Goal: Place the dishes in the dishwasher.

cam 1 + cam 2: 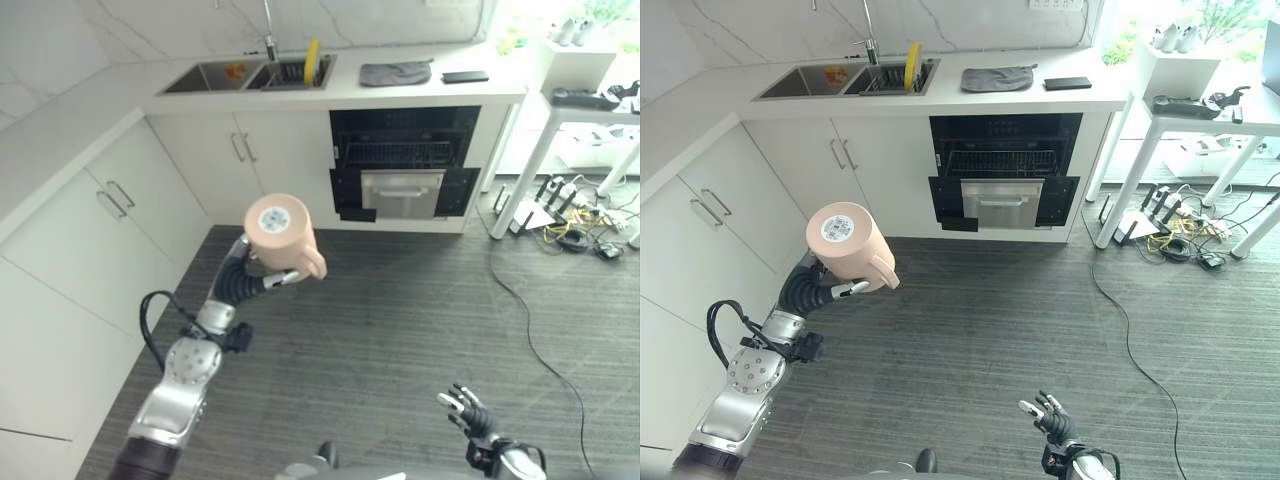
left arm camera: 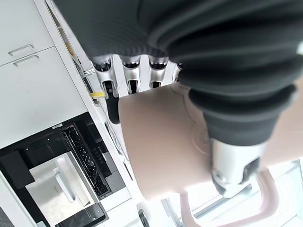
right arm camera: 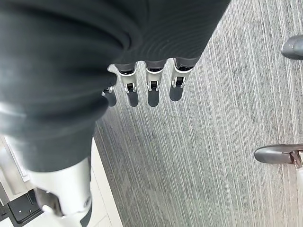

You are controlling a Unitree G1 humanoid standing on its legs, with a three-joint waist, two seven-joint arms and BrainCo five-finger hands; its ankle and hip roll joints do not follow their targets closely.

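Mug (image 1: 283, 234): pink, held in mid-air, base toward the camera, handle at 4 o'clock.
Left hand (image 1: 247, 278): fingers and thumb curled round the mug.
Dishwasher (image 1: 403, 164): open, at 2 o'clock from the mug, well apart.
Right hand (image 1: 462, 408): fingers relaxed, empty, low.

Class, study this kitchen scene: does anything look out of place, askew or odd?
The pink mug in the left hand is held bottom towards the camera, handle low. A tangle of cables sprawls on the floor by the white table. The dishwasher stands open.
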